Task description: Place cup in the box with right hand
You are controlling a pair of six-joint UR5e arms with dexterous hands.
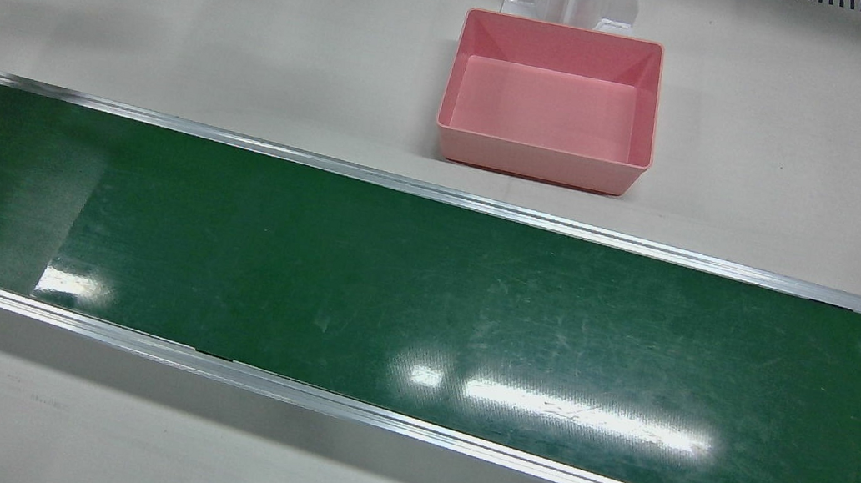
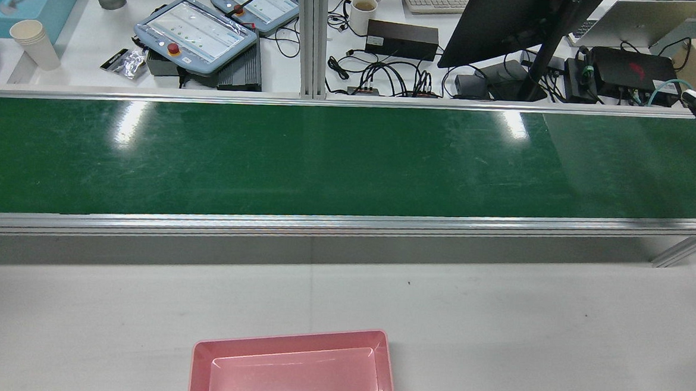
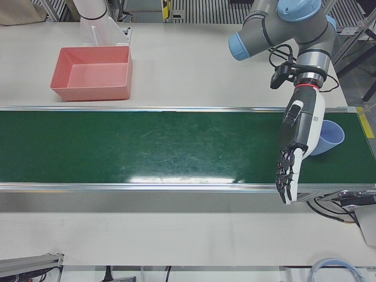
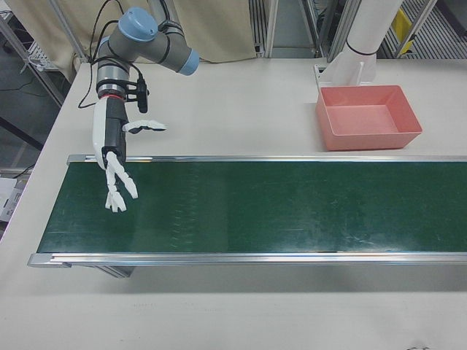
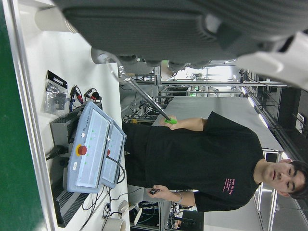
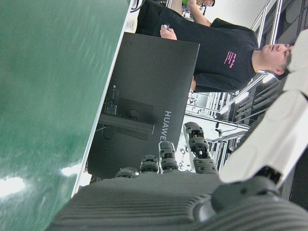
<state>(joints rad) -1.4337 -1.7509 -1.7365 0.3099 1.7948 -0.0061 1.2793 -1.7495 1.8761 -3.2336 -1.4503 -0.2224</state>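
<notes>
Pale blue plastic cup (image 3: 329, 137) on the green conveyor belt (image 3: 147, 147) beside left hand (image 3: 296, 138); pink rectangular plastic box (image 4: 368, 115) on white desk (image 4: 241, 102). Right hand (image 4: 115, 164) over belt, fingers (image 4: 117, 193) spread, released, grasping nothing; left likewise extended, empty.

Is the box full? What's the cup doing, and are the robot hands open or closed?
Box: empty, upright on the table.
Cup: on the belt, stands upright, not held.
Left robot hand: open, empty.
Right robot hand: open, empty.

Robotics lab or test cell: green conveyor belt (image 2: 326, 158) across white tabletop (image 2: 496, 322), teach pendants (image 2: 195, 32), monitor (image 2: 512, 19), cable clutter (image 2: 384, 72) behind, aluminium framing.
</notes>
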